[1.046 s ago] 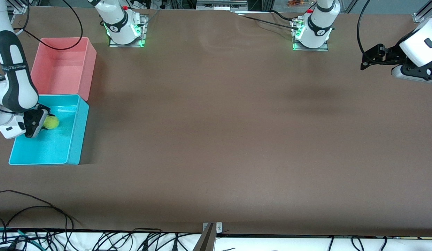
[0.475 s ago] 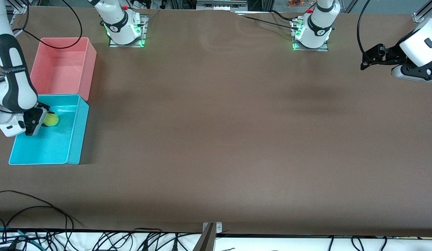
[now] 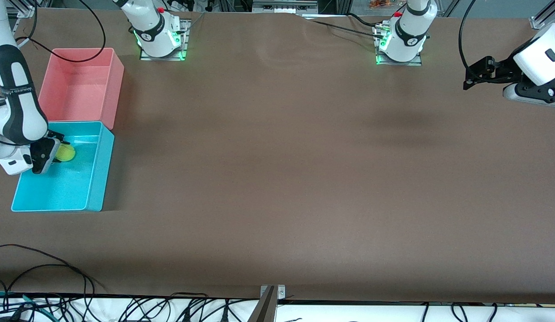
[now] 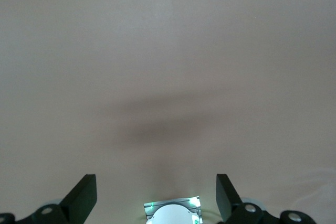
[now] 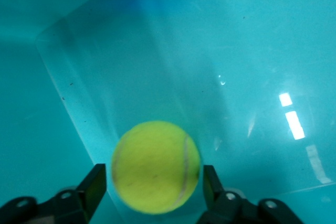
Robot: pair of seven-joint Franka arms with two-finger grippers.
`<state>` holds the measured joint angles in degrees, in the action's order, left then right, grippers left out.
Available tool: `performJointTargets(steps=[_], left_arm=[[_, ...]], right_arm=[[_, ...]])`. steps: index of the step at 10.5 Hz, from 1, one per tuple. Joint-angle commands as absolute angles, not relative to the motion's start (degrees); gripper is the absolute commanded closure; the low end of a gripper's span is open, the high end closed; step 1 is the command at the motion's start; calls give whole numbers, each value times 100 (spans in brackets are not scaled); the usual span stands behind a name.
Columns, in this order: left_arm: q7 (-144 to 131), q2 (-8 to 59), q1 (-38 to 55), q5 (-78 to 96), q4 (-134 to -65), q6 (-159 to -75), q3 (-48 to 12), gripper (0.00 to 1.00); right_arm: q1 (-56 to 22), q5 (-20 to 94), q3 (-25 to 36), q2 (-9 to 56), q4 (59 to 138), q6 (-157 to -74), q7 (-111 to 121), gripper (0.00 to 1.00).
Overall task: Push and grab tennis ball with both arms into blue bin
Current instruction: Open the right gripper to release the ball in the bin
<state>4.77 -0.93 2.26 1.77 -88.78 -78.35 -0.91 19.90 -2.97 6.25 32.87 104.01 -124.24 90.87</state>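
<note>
Beside the blue bin (image 3: 95, 179): pink bin (image 3: 112, 89).

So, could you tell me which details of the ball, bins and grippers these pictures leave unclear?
- Front view: the right gripper hides part of the tennis ball.
- Right wrist view: whether the fingers still touch the ball, or whether it rests on the blue bin floor, is unclear.
- Left wrist view: the open left gripper is cut off by the edge.
</note>
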Motion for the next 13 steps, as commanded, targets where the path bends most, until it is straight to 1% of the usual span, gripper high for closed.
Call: performJointTargets(steps=[1, 4, 7, 8, 10, 12, 13], left_arm=[[413, -18, 246, 44, -8692, -7699, -88, 0], [422, -18, 246, 44, -8701, -7699, -88, 0], [413, -18, 255, 70, -8692, -7699, -97, 0], [413, -26, 255, 70, -8692, -7699, -97, 0], [413, -26, 255, 70, -8692, -7699, -97, 0], [413, -26, 255, 70, -8692, -7699, -97, 0], [413, -26, 255, 70, -8692, -7699, -97, 0]], right_arm=[[2048, -343, 598, 3287, 10266, -12270, 9176, 0], [2039, -299, 598, 3261, 10100, -11954, 9141, 0], [2022, -273, 563, 3252, 9678, -11296, 8940, 0], [2013, -281, 528, 3130, 9590, -11007, 8651, 0], [1899, -273, 510, 3006, 9353, -10706, 7923, 0], [1820, -281, 248, 2919, 8949, -10207, 7105, 0], [1819, -281, 89, 2874, 8765, -10161, 6841, 0]])
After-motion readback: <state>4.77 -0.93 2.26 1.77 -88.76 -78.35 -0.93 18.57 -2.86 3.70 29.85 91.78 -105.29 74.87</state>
